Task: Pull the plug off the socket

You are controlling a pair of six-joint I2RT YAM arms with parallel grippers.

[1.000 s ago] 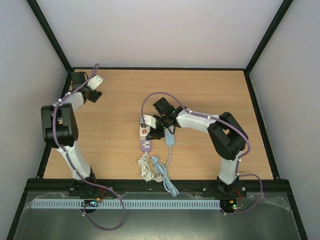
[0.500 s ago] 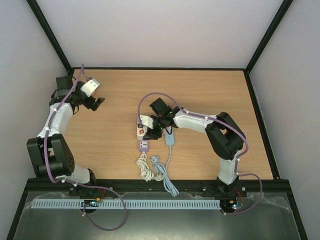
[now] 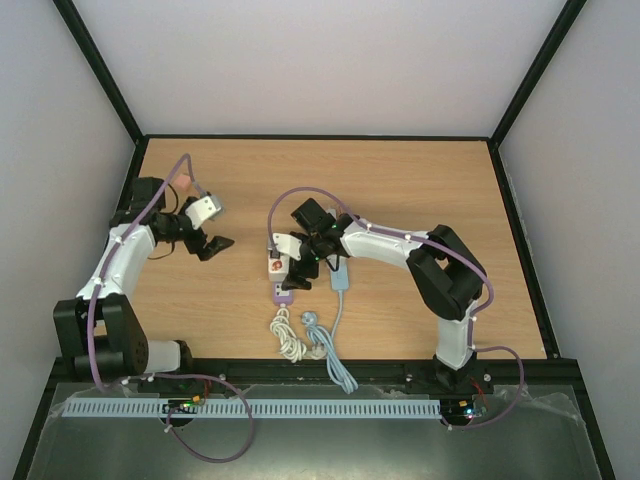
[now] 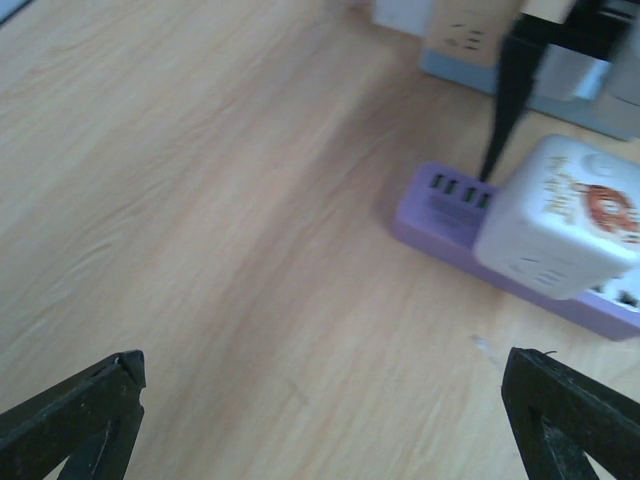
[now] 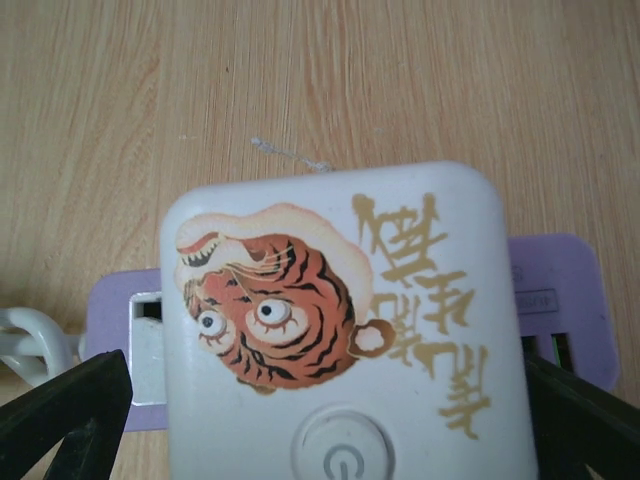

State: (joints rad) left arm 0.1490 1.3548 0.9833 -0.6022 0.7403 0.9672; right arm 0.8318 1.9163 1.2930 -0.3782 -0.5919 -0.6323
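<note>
The desk (image 3: pixel 400 190) has 2 arms bolted at its 6 o'clock edge. The right hand (image 3: pixel 300 266) hangs over the desk's middle, spread wide, with 1 fingertip (image 5: pixel 65 410) on either side of the plug and neither touching it. The left hand (image 3: pixel 215 243) is at 9 o'clock of it, also wide and holding nothing. The purple socket strip (image 3: pixel 284 291) lies flat. A blue strip (image 3: pixel 341 278) is at its 3 o'clock and coiled cords (image 3: pixel 289 335) are at its 6 o'clock. The white tiger-printed plug (image 5: pixel 340 330) sits on the socket strip.

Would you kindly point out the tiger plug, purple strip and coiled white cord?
tiger plug (image 5: pixel 300 310), right wrist view, printed top face.
purple strip (image 5: pixel 560 275), right wrist view, right end.
coiled white cord (image 3: pixel 290 338), top view, coil's middle.
</note>
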